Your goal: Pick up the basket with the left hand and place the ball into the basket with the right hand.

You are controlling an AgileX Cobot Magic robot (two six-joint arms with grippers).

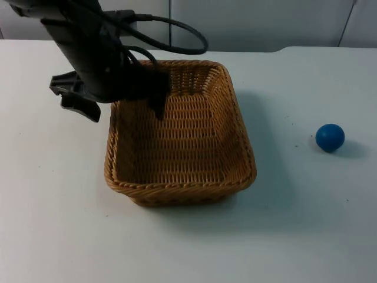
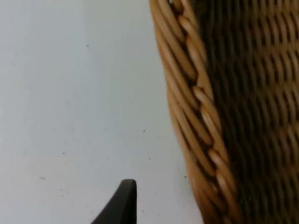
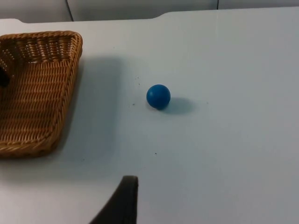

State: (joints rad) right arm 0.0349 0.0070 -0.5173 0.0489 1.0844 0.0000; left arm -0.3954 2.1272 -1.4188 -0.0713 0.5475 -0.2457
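A woven wicker basket (image 1: 182, 190) stands mid-table, and nothing lies inside it. My left gripper (image 1: 121, 106) is open and straddles its left rim near the far corner, one finger outside and one inside. In the left wrist view the braided rim of the basket (image 2: 196, 107) runs close by, with bare table between it and the outer fingertip (image 2: 122, 203). A blue ball (image 1: 330, 137) rests on the table well to the right of the basket. The right wrist view shows the ball (image 3: 158, 96) ahead of my right gripper (image 3: 125, 200), which waits well short of it, and the basket (image 3: 70, 42) off to the side.
The white table (image 1: 294, 236) ends at the grey partition wall (image 1: 265, 23) behind the basket. A wide strip of bare surface separates basket and ball.
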